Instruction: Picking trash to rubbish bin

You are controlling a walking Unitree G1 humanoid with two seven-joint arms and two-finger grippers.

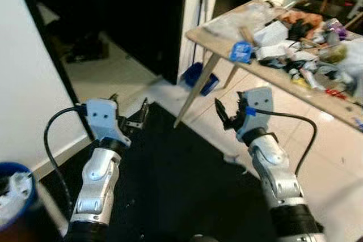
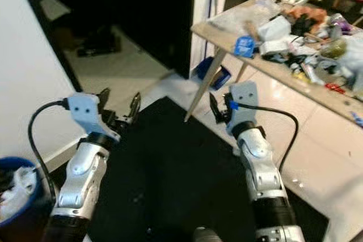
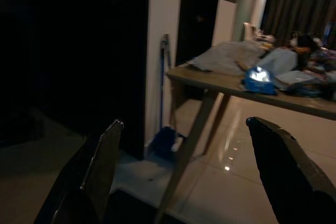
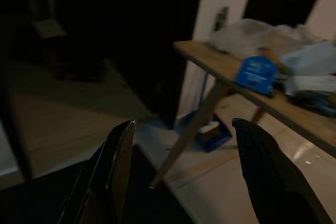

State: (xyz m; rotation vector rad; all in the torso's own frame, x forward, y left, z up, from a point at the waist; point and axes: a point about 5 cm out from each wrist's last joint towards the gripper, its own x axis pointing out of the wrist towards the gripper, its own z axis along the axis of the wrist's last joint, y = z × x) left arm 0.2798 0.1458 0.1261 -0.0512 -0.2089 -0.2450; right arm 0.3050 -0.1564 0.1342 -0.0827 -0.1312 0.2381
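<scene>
A blue rubbish bin (image 1: 22, 188) with white trash inside stands at my near left by the wall. A wooden table (image 1: 211, 39) at the upper right is heaped with clutter. A blue packet (image 1: 241, 51) lies near its edge, also seen as blue packet (image 4: 257, 74). My left gripper (image 1: 129, 109) is open and empty, raised over a black mat (image 1: 176, 174). My right gripper (image 1: 229, 111) is open and empty too, held higher than the table top. Both sets of fingers point toward the table.
A blue dustpan (image 1: 198, 77) sits on the floor under the table, with a broom handle (image 1: 202, 9) leaning on the white pillar behind it. A dark doorway lies ahead. A white wall (image 1: 28, 83) runs along my left. Pale tiles (image 1: 334, 157) spread to the right.
</scene>
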